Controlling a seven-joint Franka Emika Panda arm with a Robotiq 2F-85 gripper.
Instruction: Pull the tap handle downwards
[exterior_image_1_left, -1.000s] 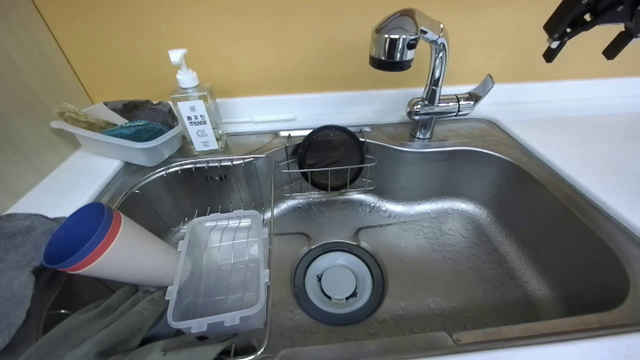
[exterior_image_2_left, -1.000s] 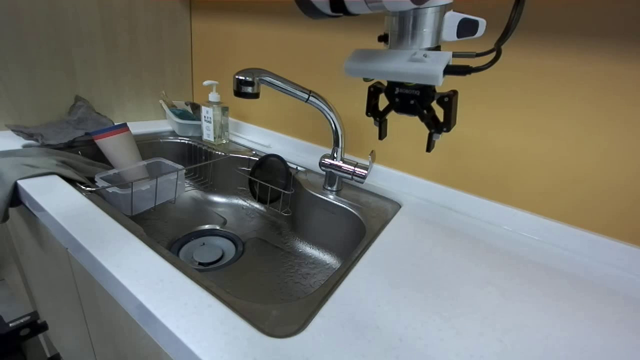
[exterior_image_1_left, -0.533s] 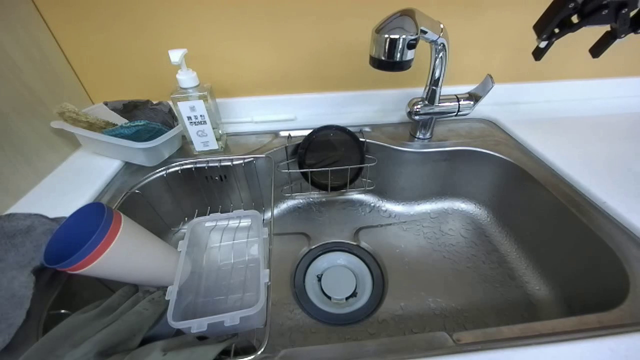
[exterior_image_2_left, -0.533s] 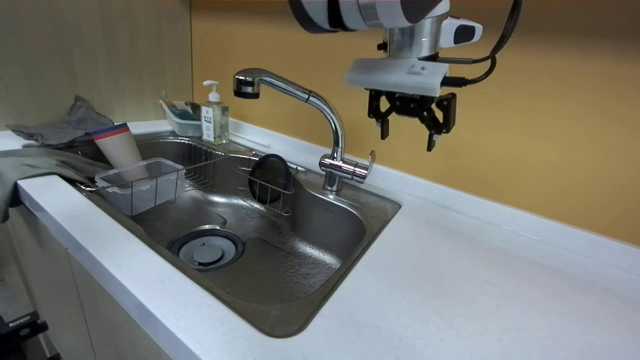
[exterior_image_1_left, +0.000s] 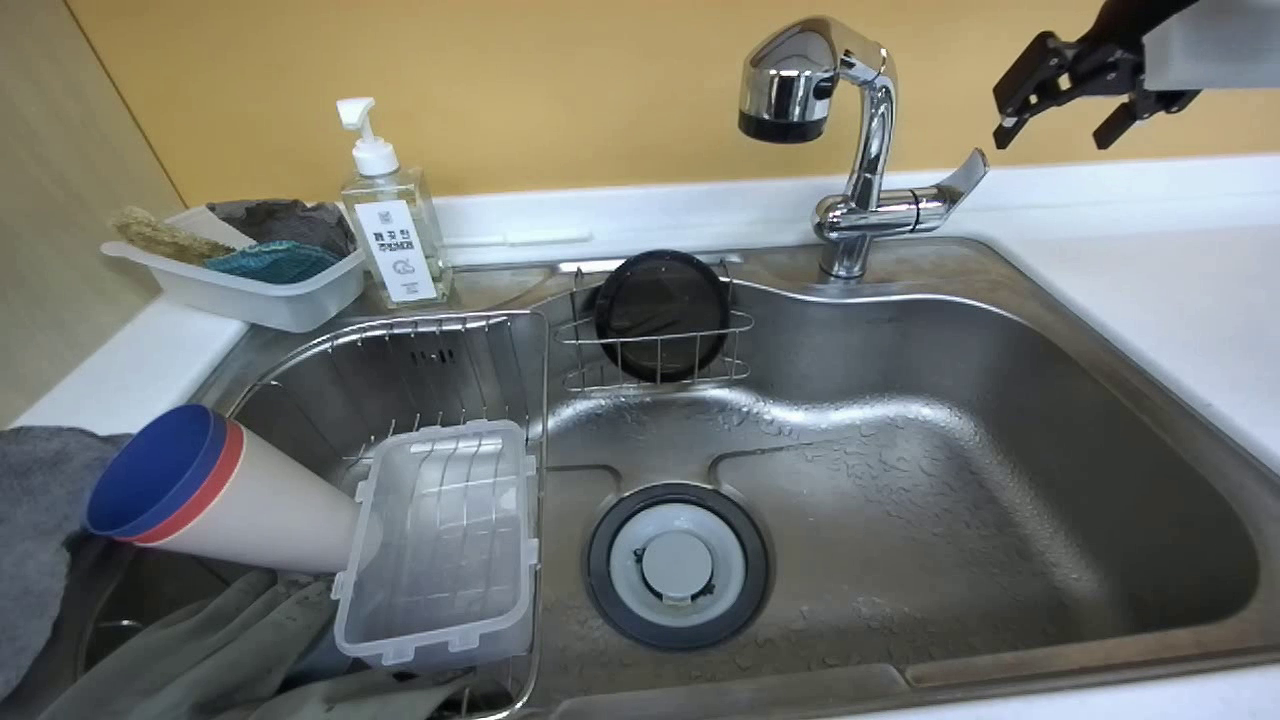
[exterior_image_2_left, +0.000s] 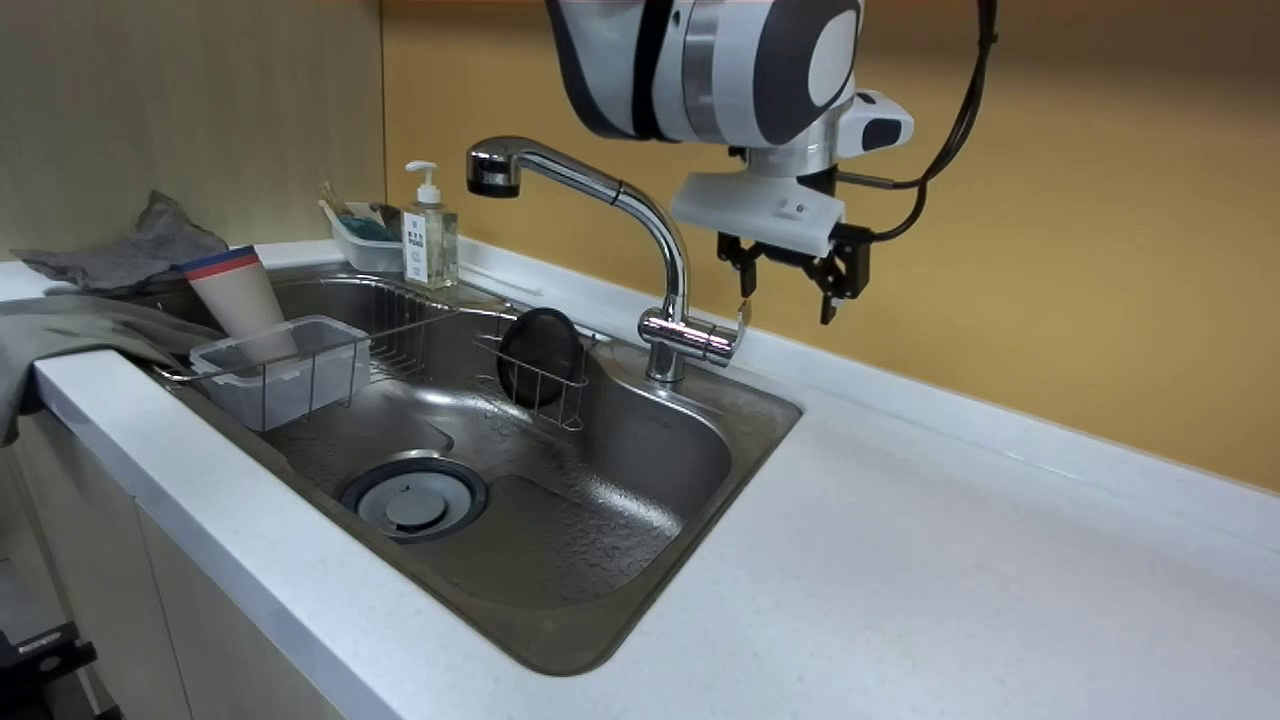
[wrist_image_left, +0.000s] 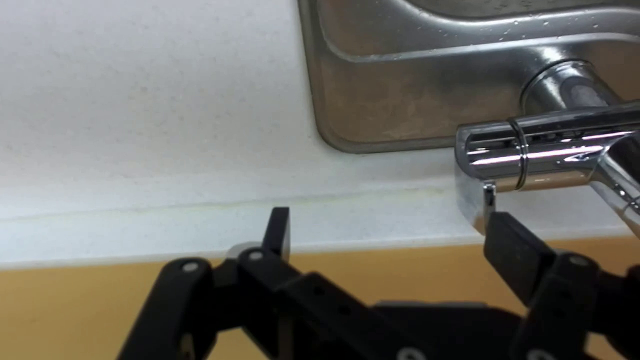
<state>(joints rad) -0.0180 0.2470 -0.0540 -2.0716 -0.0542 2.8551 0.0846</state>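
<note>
The tap handle is a short flat chrome lever (exterior_image_1_left: 966, 178) angled upward from the side of the chrome faucet (exterior_image_1_left: 873, 150). It also shows in an exterior view (exterior_image_2_left: 743, 320) and in the wrist view (wrist_image_left: 470, 200). My gripper (exterior_image_1_left: 1055, 136) is open and empty, above and beside the lever. In an exterior view my gripper (exterior_image_2_left: 788, 299) has one finger close above the lever's tip. In the wrist view my gripper (wrist_image_left: 387, 220) has its right fingertip overlapping the lever's upper end. I cannot tell whether they touch.
The spray head (exterior_image_1_left: 788, 85) overhangs the sink (exterior_image_1_left: 900, 480). The yellow wall (exterior_image_2_left: 1100, 300) and white backsplash ledge (exterior_image_2_left: 950, 405) run behind the faucet. A black round dish (exterior_image_1_left: 662, 315) stands in a wire rack. A soap bottle (exterior_image_1_left: 400, 235) and stacked cups (exterior_image_1_left: 270, 500) are farther off.
My gripper has moved down and toward the faucet, close to the lever, with its fingers staying open. The tap handle has not moved.
</note>
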